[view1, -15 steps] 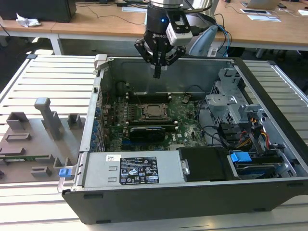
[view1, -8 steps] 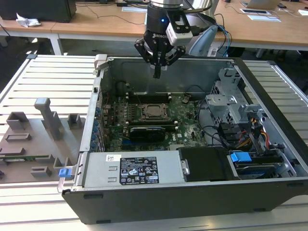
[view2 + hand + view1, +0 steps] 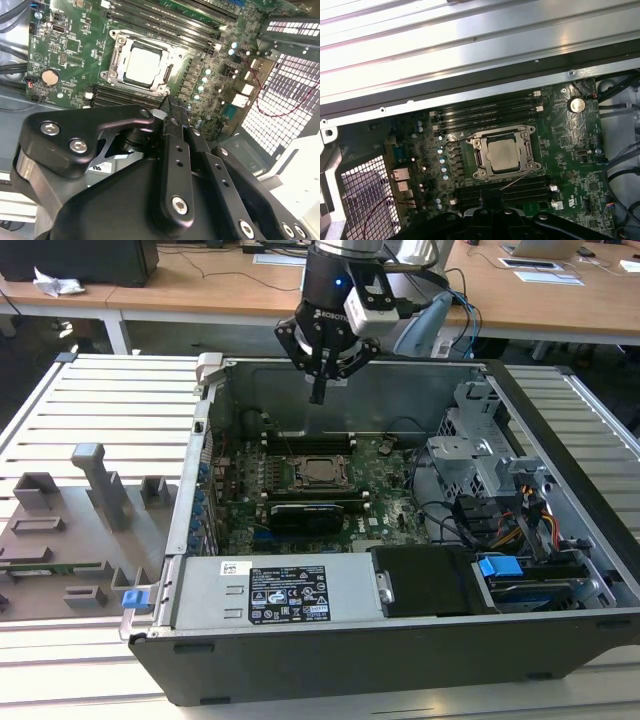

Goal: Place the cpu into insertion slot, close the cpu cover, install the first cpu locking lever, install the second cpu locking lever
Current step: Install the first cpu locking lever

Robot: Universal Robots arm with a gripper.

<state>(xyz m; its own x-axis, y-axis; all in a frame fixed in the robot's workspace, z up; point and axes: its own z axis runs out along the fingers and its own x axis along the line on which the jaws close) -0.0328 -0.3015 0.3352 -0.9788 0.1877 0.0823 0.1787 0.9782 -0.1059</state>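
Claw [image 3: 318, 390] hangs over the far side of the case [image 3: 560, 440], fingers pinched together, nothing held. Chip [image 3: 501, 152] sits in the socket [image 3: 536, 165] mid-board, and the metal cover [image 3: 481, 156] looks folded down around it. A thin wire lever [image 3: 520, 177] beside the socket seems unlatched. Risk: the closed tips could slide off that thin lever and jab the memory slots [image 3: 530, 186] next to it. White sticker [image 3: 288, 601] on the near power box carries print, and so does the claw body; not read out.
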